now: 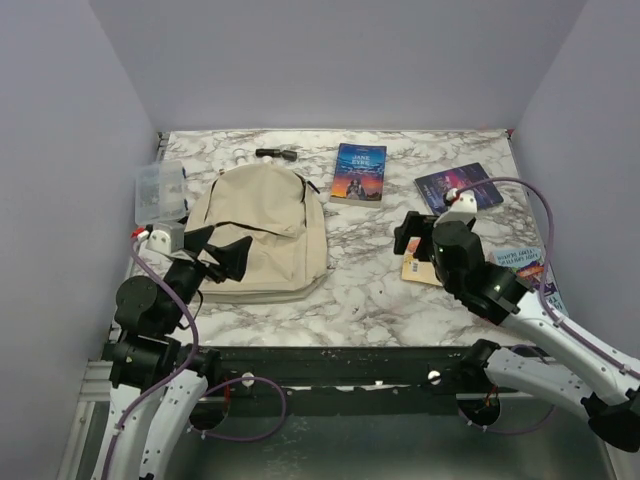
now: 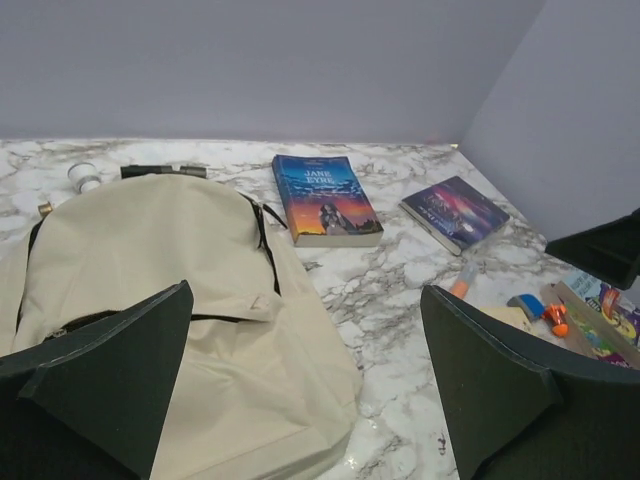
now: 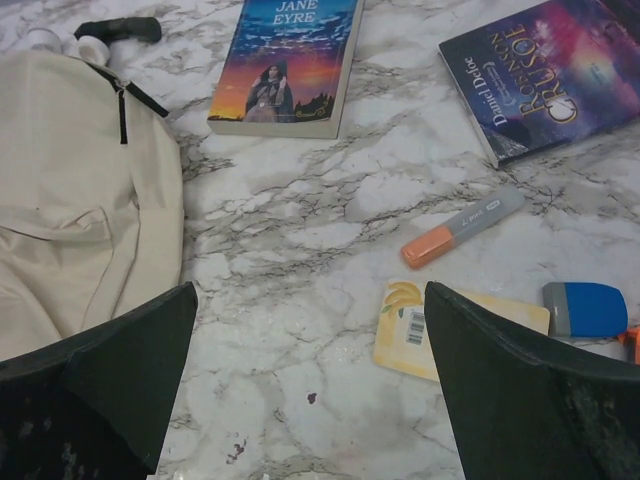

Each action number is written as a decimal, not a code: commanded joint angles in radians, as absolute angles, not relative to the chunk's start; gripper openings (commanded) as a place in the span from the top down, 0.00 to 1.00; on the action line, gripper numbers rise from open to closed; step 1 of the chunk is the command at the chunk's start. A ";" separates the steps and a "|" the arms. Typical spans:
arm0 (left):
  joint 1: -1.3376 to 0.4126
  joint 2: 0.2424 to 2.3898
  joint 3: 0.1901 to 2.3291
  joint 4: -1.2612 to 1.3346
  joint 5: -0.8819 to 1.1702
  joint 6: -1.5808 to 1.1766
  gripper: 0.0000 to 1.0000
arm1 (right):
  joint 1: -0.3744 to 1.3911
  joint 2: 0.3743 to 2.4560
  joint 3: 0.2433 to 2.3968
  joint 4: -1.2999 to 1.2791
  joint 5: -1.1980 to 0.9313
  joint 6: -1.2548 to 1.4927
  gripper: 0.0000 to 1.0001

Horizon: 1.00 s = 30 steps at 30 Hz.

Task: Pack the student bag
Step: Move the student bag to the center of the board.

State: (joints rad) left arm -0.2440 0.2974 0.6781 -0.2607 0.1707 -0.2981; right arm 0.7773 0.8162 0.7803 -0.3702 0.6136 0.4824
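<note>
The beige canvas student bag [image 1: 258,230] lies flat and zipped on the left of the marble table, and it also shows in the left wrist view [image 2: 150,270] and the right wrist view [image 3: 70,200]. My left gripper [image 1: 218,248] is open and empty over the bag's near edge [image 2: 305,295]. My right gripper [image 1: 412,233] is open and empty above the table right of the bag [image 3: 310,290]. A Jane Eyre book [image 1: 359,171] and a dark Robinson Crusoe book [image 1: 458,187] lie at the back.
An orange-capped grey marker [image 3: 462,228], a yellow card [image 3: 440,320] and a blue eraser [image 3: 585,308] lie by my right gripper. More colourful items [image 1: 525,262] sit at the right edge. A clear plastic box [image 1: 160,192] stands left of the bag, and a black object [image 1: 275,154] behind it.
</note>
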 commanded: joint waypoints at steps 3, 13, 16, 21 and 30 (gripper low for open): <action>-0.244 0.340 0.824 -0.527 -0.047 -0.484 0.01 | 0.780 0.988 0.897 -0.403 0.580 0.507 0.00; -0.244 0.300 0.869 -0.525 0.061 -0.562 0.01 | 0.779 1.207 0.932 -0.234 0.211 0.590 0.00; -0.244 0.322 0.874 -0.540 0.085 -0.584 0.01 | 0.781 1.303 0.956 -0.178 0.099 0.631 0.00; -0.244 0.430 0.925 -0.644 0.115 -0.593 0.01 | 0.785 1.446 0.930 -0.053 -0.020 0.811 0.06; -0.243 0.588 1.005 -0.800 0.020 -0.553 0.01 | 0.869 1.661 0.959 0.022 0.094 0.923 0.10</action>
